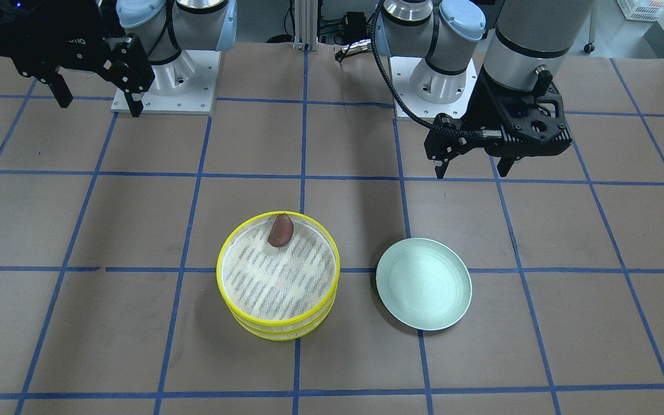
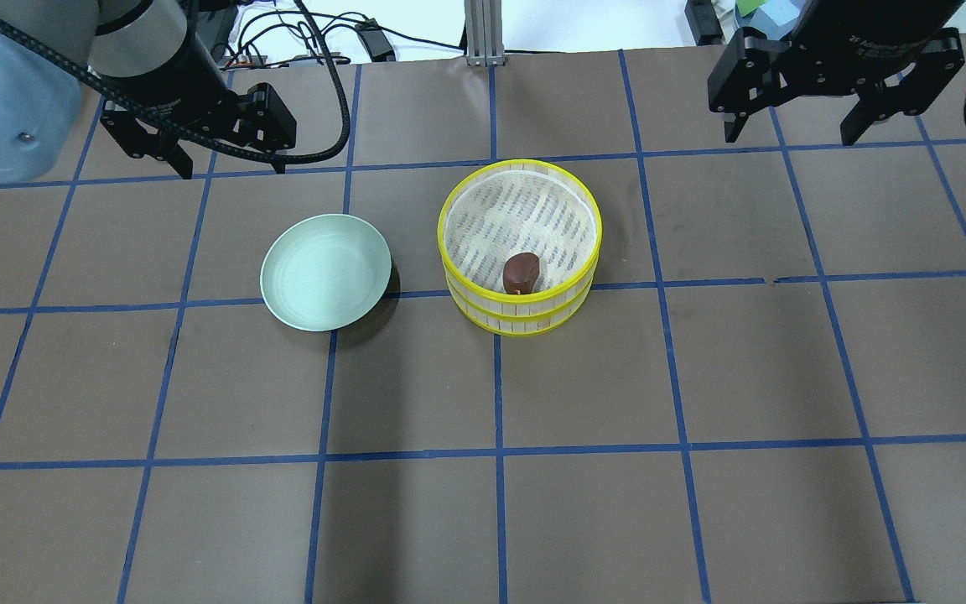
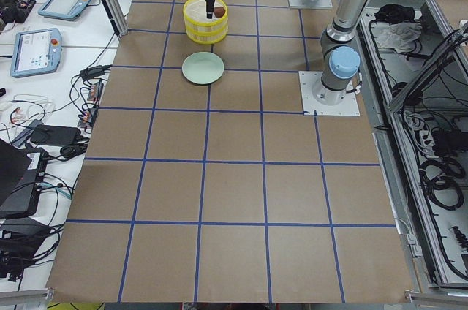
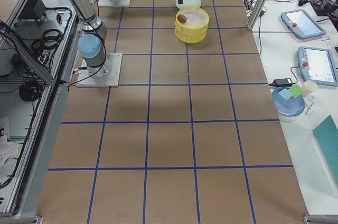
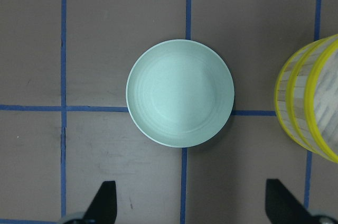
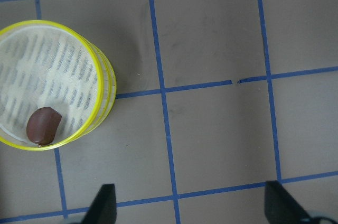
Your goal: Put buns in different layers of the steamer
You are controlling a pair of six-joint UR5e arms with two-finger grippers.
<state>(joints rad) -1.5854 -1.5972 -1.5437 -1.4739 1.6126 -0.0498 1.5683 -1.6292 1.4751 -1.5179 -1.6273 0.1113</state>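
Overhead exterior: left gripper (image 2: 231,168) and right gripper (image 2: 789,134) hover, jaws spread, at 10 and 2 o'clock of the steamer (image 2: 520,315). Right wrist-mounted: reddish-brown bun (image 6: 44,125) lies at 6 o'clock on the steamer's top mesh. Left wrist-mounted: green plate (image 5: 180,93) sits at the steamer's 9 o'clock.

even bright overhead light, soft shadows, sharp focus throughout.

My surface (image 2: 785,520): brown paper, blue tape grid (image 2: 498,394). Aluminium post (image 2: 479,33) at its far edge, with cables behind it. The white bench (image 3: 44,94) along that far edge has two teach pendants (image 3: 34,50) and loose cables (image 3: 88,80). The same white bench (image 4: 274,49) also has a blue dish (image 4: 288,105). Light is even, shadows soft.
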